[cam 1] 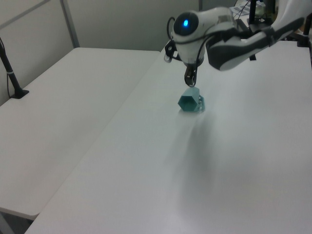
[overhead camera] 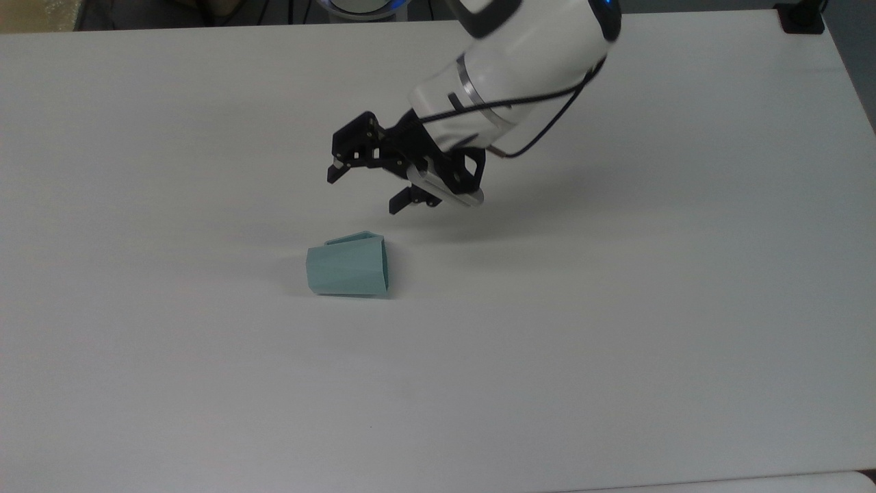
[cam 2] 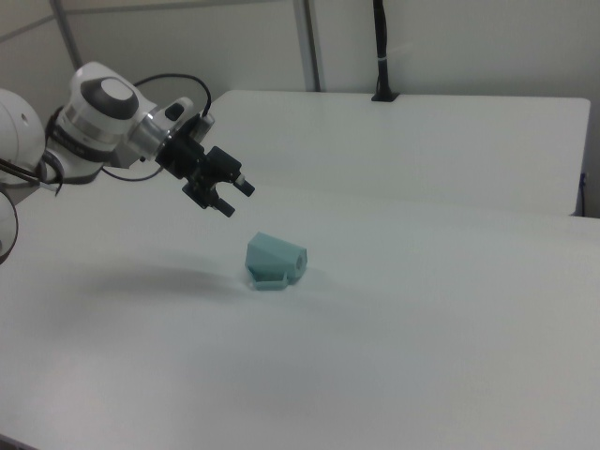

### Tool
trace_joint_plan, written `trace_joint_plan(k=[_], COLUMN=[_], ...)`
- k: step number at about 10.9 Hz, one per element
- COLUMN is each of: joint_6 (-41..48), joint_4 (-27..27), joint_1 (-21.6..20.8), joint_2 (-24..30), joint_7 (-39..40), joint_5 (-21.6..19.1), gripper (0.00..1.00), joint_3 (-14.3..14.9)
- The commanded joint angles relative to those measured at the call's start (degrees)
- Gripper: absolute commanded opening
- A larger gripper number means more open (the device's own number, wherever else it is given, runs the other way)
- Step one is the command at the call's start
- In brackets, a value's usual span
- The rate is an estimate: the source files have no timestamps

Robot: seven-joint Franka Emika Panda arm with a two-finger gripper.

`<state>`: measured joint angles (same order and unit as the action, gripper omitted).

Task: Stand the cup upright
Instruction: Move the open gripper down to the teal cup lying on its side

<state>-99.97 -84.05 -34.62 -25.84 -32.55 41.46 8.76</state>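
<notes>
The black two-finger gripper [overhead camera: 365,190] on the white robot arm [overhead camera: 520,61] hangs with its jaws spread wide, holding nothing and touching nothing; its two fingertips [cam 2: 234,196] point slantwise down towards the small pale teal faceted plastic cup [overhead camera: 348,270]. The gripper [cam 2: 234,196] hovers above and just beside the cup [cam 2: 273,260], clear of it. The cup lies on its side near the middle of the white table [overhead camera: 616,329]. In the top view its long axis runs left to right, with the wider polygonal rim at the top view's right and the narrower base at the top view's left. Its small handle lies on the side towards the gripper.
</notes>
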Motion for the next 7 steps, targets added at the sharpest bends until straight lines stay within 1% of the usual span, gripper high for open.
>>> trace_joint_plan(k=[1, 2, 4, 7], joint_6=[0.0, -0.1, 0.0, -0.1], joint_4=[1.7, 1.5, 0.6, 0.7], joint_1=[-1.2, -1.2, -1.2, -1.2], joint_2=[-3.0, -3.2, -5.3, -8.3], joint_7=[-5.2, -5.2, -5.3, -5.3], joint_5=[7.4, 9.6, 13.2, 13.8], gripper=[1.0, 1.0, 1.0, 1.0], joint_3=[-0.7, -1.2, -2.8, -3.0])
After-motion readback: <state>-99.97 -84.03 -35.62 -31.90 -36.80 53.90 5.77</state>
